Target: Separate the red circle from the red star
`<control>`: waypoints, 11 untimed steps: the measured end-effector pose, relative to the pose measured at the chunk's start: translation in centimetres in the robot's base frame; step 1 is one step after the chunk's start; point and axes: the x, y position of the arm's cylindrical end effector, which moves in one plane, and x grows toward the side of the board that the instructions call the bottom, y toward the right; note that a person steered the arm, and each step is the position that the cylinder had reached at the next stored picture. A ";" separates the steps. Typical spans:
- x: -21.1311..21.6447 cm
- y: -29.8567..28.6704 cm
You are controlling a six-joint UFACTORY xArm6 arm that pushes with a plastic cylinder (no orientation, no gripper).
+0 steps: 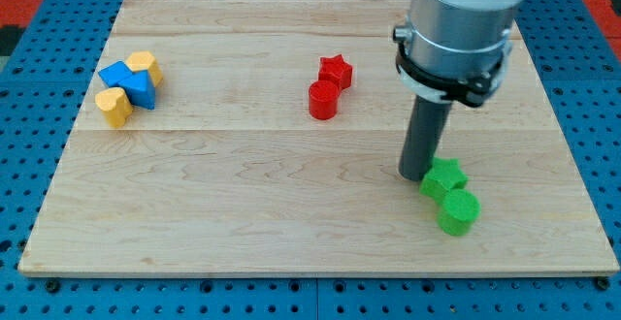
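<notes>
The red circle [323,99] and the red star [336,70] sit touching near the board's middle top, the star up and to the right of the circle. My tip [415,175] rests on the board to the lower right of them, well apart from both. It stands right against the left side of the green star [444,177].
A green circle [458,211] lies just below the green star. At the view's left is a cluster: a blue block [129,82], a yellow block [146,65] above it and a yellow block [114,107] below it. The wooden board [243,213] lies on a blue pegboard.
</notes>
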 end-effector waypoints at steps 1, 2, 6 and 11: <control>-2.0 -0.9; -7.7 -0.2; -17.9 -12.3; -5.4 -7.1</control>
